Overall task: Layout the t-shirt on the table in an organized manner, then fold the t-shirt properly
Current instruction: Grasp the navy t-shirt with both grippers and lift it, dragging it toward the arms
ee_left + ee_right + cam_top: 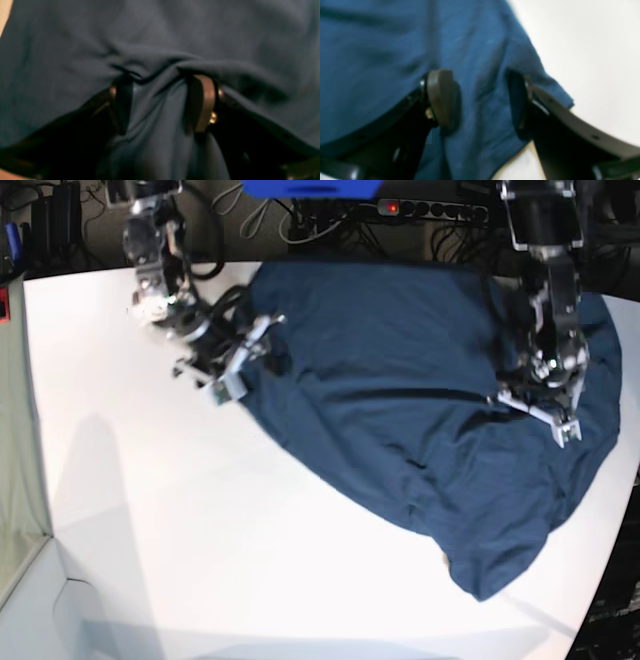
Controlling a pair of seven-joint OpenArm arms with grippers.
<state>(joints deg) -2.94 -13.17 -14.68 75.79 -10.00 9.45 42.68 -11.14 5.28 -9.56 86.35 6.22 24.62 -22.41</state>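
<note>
The dark navy t-shirt (400,380) lies spread but rumpled over the right and back part of the white table (200,530), its lower end trailing toward the front right. My left gripper (545,415) stands on the shirt's right side. In the left wrist view my left gripper (161,80) is part open around a thick bunch of t-shirt (160,32), with wrinkles running to its fingertips. My right gripper (228,375) sits at the shirt's left edge. In the right wrist view my right gripper (477,82) is open, one finger on each side of flat t-shirt (382,37) cloth near the hem.
A power strip with cables (430,210) runs along the table's far edge. The tabletop's curved edge (610,550) cuts in at the right front, close to the shirt. Bare white table (595,50) shows to the left of the right gripper.
</note>
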